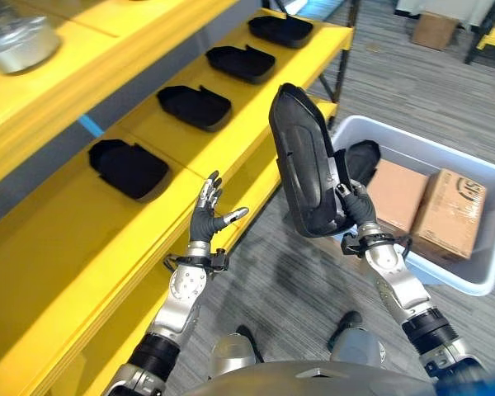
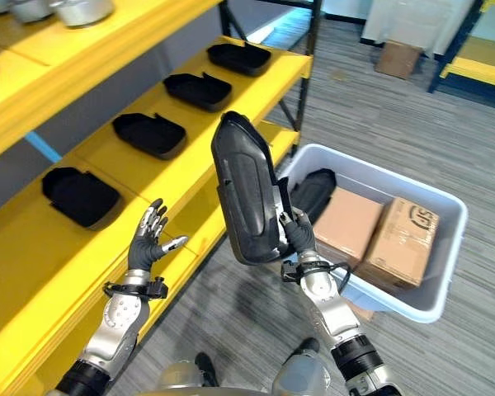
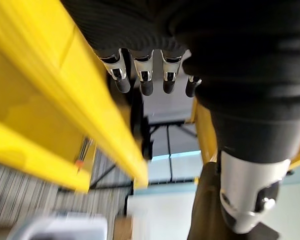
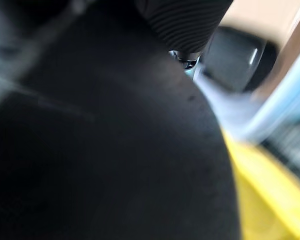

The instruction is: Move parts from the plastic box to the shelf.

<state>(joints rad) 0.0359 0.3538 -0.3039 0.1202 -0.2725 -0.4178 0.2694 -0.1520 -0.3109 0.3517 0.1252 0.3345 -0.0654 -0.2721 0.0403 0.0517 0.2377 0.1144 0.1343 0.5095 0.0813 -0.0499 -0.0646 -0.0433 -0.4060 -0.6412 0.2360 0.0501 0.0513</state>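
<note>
Right hand (image 1: 356, 205): raised, fingers clasped on lower edge of upright black part (image 1: 305, 165), between shelf (image 1: 82, 239) and plastic box (image 1: 478, 280). Left hand (image 1: 208, 211): raised, fingers spread, empty, beside shelf edge.

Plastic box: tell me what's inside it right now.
Inside the plastic box sit two cardboard boxes and one black part at its far end. The held part in the right hand covers the box's near-left corner, so anything there is hidden.
</note>
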